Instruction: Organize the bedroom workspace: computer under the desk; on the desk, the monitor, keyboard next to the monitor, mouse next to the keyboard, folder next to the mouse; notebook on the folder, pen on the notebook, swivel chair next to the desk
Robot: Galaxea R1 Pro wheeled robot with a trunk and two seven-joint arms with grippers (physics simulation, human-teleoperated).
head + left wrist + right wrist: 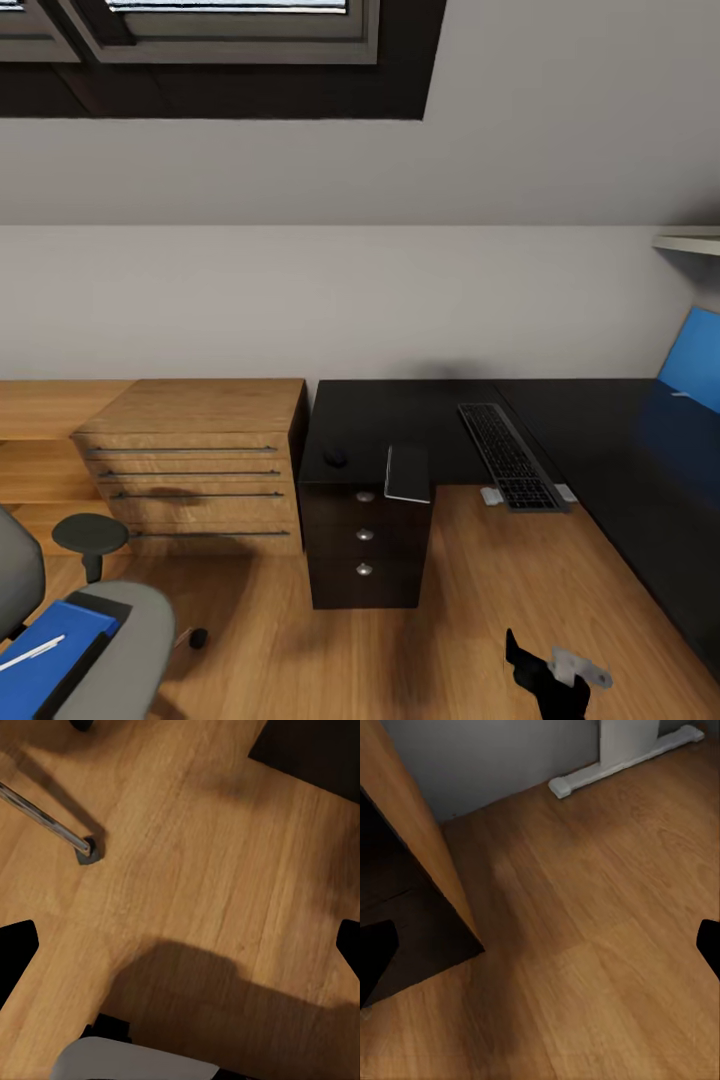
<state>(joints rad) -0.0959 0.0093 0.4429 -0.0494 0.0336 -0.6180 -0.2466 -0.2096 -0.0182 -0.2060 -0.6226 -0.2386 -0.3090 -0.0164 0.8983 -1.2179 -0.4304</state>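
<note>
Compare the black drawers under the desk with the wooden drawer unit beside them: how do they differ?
The black drawers are dark and narrow, with round silver knobs; the wooden drawer unit is light oak, wider, with long bar handles. The black drawers sit under the desk; the wooden unit stands on its own. Both are closed.

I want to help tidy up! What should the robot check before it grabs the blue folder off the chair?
1. Folder in view on the swivel chair seat: ok.
2. Pen lies on the folder and could slide off: not ok.
3. Keyboard on the desk: ok, though its near end overhangs the edge.
4. Bare desk room for the folder: ok.
5. Left hand and right hand open and carrying nothing: ok.
6. Monitor on the desk: cannot tell.
</note>
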